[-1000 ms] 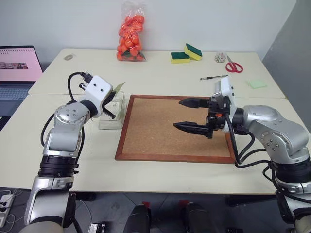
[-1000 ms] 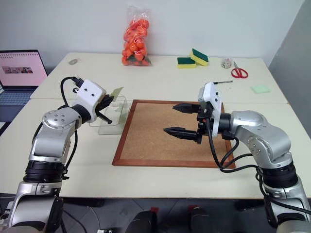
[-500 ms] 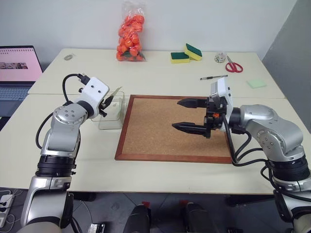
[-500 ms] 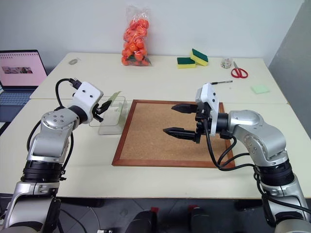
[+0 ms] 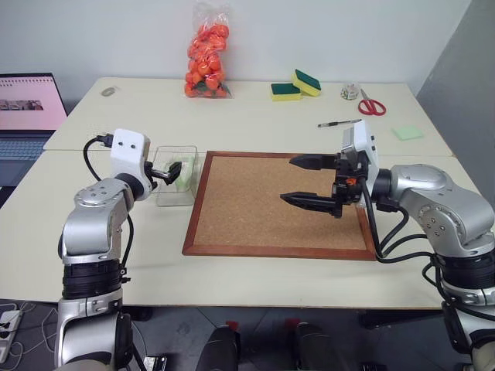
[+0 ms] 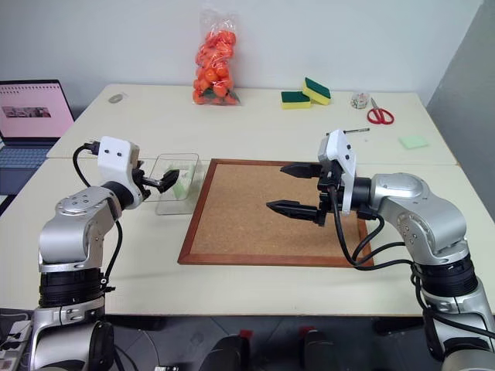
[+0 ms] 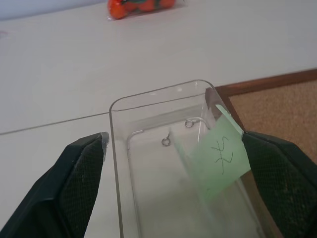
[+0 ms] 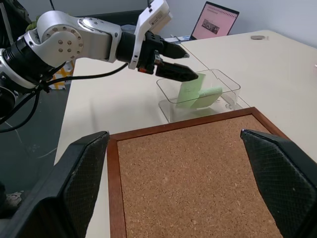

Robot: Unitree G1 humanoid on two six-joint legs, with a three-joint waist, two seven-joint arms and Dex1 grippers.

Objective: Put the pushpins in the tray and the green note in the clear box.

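Standing wide apart and holding nothing, the fingers of the left gripper (image 7: 168, 193) are seen flanking the near end of the clear box (image 7: 148, 101). Inside that box the green note (image 7: 218, 158) is seen, propped aslant against the wall nearest the cork board (image 5: 278, 201), with a pen mark on its face. The right gripper (image 5: 313, 182) is held above the cork board, its fingers likewise spread and empty, pointed toward the box. Farther off on the table (image 5: 247, 116), a bag of orange balls (image 5: 207, 50), two sponges (image 5: 296, 85), scissors (image 5: 371, 104), a pen (image 5: 339, 123) and another pale green note (image 5: 407, 133) are laid; a laptop (image 5: 29, 104) is placed at the left edge.
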